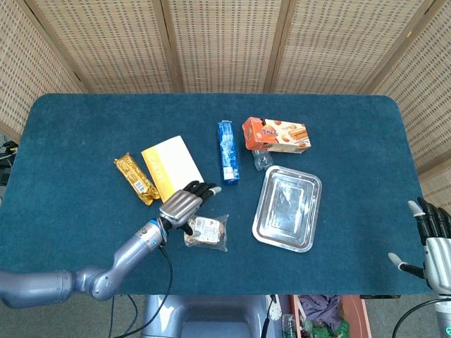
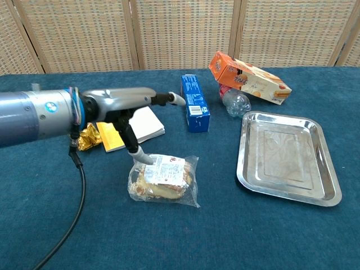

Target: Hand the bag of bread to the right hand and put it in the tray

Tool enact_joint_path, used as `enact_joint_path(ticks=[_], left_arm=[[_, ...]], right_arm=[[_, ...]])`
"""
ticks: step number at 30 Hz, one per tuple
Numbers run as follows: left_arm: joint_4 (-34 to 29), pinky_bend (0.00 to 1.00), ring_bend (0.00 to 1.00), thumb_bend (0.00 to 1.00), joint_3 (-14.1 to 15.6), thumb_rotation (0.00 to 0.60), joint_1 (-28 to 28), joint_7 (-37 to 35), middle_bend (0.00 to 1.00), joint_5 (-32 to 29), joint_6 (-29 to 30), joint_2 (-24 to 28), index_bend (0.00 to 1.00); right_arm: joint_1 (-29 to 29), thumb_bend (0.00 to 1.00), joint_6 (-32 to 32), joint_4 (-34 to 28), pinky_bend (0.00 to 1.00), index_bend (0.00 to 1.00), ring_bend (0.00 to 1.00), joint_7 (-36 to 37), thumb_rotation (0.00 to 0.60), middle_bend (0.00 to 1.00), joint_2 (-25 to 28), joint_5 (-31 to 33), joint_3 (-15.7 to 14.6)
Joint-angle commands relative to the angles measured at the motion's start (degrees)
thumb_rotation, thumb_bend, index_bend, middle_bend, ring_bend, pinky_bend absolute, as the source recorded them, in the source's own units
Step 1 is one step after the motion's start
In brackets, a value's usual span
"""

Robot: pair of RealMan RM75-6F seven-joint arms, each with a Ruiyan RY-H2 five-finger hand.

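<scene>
The bag of bread, clear plastic with a white label, lies flat on the blue cloth left of the steel tray. The tray has nothing in it. My left hand hovers just behind and left of the bag with its fingers spread. The thumb points down to the bag's back-left corner, and I cannot tell whether it touches. My right hand is at the table's front right corner with its fingers apart and nothing in it. It shows only in the head view.
Behind the tray lie a blue box, an orange box and a small plastic bottle. A yellow-and-white booklet and a gold packet lie left of my left hand.
</scene>
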Motion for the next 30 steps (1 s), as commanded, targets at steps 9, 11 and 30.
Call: enact_joint_path(ticks=[9,11,30], left_arm=[[-9.3,0.00,0.00,0.00,4.3,0.600,16.0,-4.0,0.00,5.8,21.2,20.6,0.00],[-9.3,0.00,0.00,0.00,5.2,0.600,19.1,-6.5,0.00,6.7,23.8,23.0,0.00],[-11.3,0.00,0.00,0.00,8.9,0.600,32.7,-10.4,0.00,10.0,35.2,27.9,0.00]], right_arm=[[7.8,0.00,-8.2,2.4,0.00,0.00,0.00,-4.5,0.600,0.00,-2.0,-12.6,-3.0],[12.0,0.00,-11.7,3.3,0.00,0.00,0.00,-4.4,0.600,0.00,-2.6,-18.1,-3.7],[45.2,0.00,-53.8,-0.7,0.00,0.00,0.00,-23.2,0.600,0.00,-19.1,-18.4,6.6]])
